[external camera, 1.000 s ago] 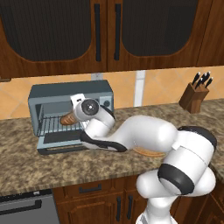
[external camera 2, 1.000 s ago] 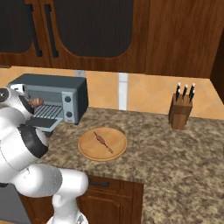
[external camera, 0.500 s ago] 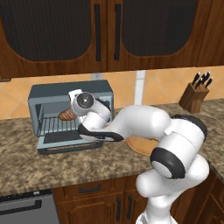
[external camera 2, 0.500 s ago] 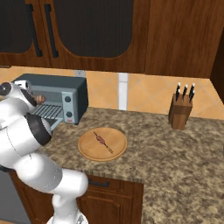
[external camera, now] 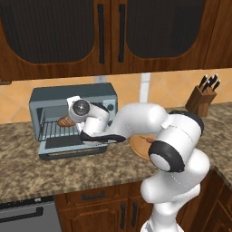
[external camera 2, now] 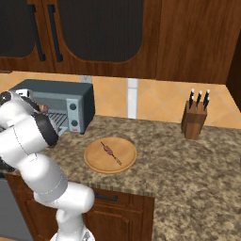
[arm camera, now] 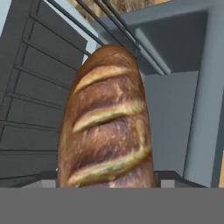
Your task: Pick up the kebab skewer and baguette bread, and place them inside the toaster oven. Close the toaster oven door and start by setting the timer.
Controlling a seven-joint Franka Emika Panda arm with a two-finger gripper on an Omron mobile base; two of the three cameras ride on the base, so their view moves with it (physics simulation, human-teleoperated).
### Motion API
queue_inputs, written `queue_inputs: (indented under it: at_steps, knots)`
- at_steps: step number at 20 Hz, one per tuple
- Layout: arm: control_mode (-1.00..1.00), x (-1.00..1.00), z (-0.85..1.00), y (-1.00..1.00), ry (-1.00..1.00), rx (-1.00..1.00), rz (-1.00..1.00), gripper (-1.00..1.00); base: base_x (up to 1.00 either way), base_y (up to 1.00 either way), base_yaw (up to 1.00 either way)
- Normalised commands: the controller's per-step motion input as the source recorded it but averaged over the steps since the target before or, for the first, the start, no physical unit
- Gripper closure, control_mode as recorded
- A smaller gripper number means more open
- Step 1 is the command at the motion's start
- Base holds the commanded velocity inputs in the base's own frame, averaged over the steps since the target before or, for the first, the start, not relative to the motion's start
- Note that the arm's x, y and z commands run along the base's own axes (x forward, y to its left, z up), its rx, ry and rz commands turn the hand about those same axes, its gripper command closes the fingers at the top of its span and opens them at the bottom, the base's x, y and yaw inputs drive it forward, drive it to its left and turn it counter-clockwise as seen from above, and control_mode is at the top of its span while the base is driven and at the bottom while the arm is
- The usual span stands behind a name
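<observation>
The grey-blue toaster oven [external camera: 72,97] stands on the counter with its door [external camera: 68,148] dropped flat in front. My gripper [external camera: 71,117] reaches into the oven's opening, shut on the golden-brown baguette bread [external camera: 65,121], which it holds just above the wire rack [external camera: 54,131]. In the hand view the baguette bread [arm camera: 107,127] runs up the middle and hides my fingertips, with the rack wires and the oven's inner walls around it. The kebab skewer [external camera 2: 110,151] lies on a round wooden plate [external camera 2: 124,162] to the right of the oven [external camera 2: 56,101].
A knife block [external camera 2: 194,120] stands at the back right of the granite counter [external camera 2: 188,174]. Dark wooden cabinets [external camera: 108,31] hang above the oven. The oven's knob panel [external camera 2: 73,113] faces the plate. In the left base view my arm covers the plate's right side.
My hand has carried the baguette bread leftward, deeper into the oven's opening, and a little lower over the rack. The skewer and plate have stayed put.
</observation>
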Motion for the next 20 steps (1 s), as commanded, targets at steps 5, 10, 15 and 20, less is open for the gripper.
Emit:
queue_inputs:
  at_steps: [5, 10, 15, 20]
  knots:
    - [-1.0, 0.23, -0.09, 0.06, 0.0, 0.0, 0.0, 1.0, 0.0, 0.0, 0.0]
    - [-1.0, 0.32, 0.0, 0.0, 0.0, 0.0, 0.0, 1.0, 0.0, 0.0, 0.0]
    - [-1.0, 0.36, 0.0, 0.04, 0.0, 0.0, 0.0, 1.0, 0.0, 0.0, 0.0]
    - [-1.0, 0.24, -0.1, 0.08, 0.0, 0.0, 0.0, 1.0, 0.0, 0.0, 0.0]
